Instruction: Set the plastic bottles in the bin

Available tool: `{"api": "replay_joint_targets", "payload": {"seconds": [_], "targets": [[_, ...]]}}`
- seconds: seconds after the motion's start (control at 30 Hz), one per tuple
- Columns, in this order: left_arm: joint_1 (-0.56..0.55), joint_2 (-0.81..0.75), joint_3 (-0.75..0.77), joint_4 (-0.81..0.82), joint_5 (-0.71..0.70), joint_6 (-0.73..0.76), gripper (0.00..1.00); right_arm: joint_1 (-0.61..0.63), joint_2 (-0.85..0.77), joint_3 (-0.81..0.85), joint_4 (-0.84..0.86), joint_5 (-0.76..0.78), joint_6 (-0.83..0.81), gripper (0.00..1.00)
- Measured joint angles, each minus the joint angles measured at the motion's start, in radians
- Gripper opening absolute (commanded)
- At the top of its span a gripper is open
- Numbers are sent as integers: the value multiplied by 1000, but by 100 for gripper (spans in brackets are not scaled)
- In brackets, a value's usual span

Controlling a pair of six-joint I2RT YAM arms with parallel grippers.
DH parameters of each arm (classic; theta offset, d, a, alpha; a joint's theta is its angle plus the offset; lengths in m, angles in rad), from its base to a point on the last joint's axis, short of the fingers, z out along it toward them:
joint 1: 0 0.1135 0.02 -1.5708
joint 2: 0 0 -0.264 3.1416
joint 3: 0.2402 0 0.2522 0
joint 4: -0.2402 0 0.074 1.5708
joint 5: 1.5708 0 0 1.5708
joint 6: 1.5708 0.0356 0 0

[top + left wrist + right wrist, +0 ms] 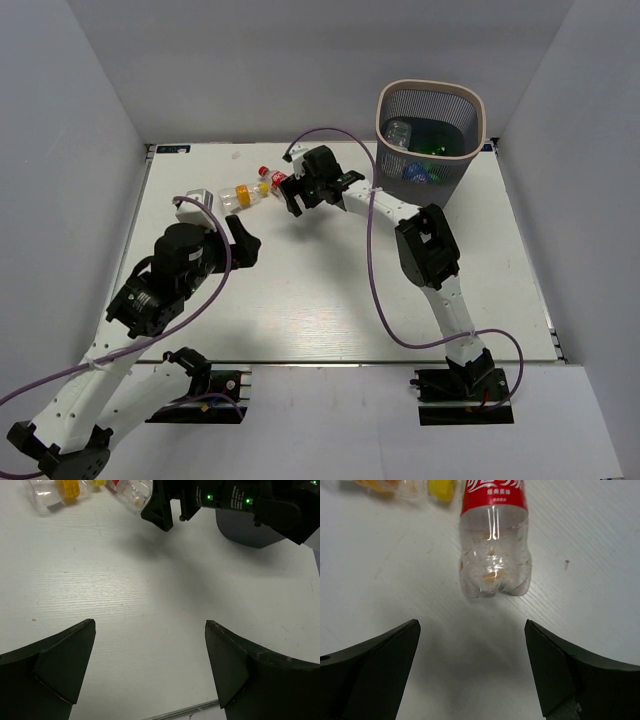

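Red-label bottle (pixel 494 545): we note it lying on the surface (pixel 590 540), base toward the right claw (pixel 472 672), just ahead of the gap and untouched.
Yellow-label bottle (pixel 240 195): lying farther from the right claw, ahead and to its left, close beside the red-label bottle.
Right claw: fingers spread wide, nothing between them.
Left claw (pixel 150 667): spread and empty; both loose bottles lie well ahead of it, to its left.
Bin (pixel 432 140): well behind the right claw, at the far right corner. We see bottles inside (pixel 400 131), one of them green.
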Motion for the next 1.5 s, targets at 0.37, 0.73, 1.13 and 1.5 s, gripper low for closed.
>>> {"api": "replay_joint_targets", "payload": {"seconds": [0.37,0.73,1.13,1.5], "targets": [[0,48,0,12,36,2,100,-1,74,37,109,15,-2,90],[0,70,0,15,40,18,100,-11,172,82,142,15,-12,90],[0,75,-6,22,45,21,100,-27,227,144,207,-46,19,69],[0,88,-46,38,40,21,100,-48,194,94,213,-177,34,0]]}}
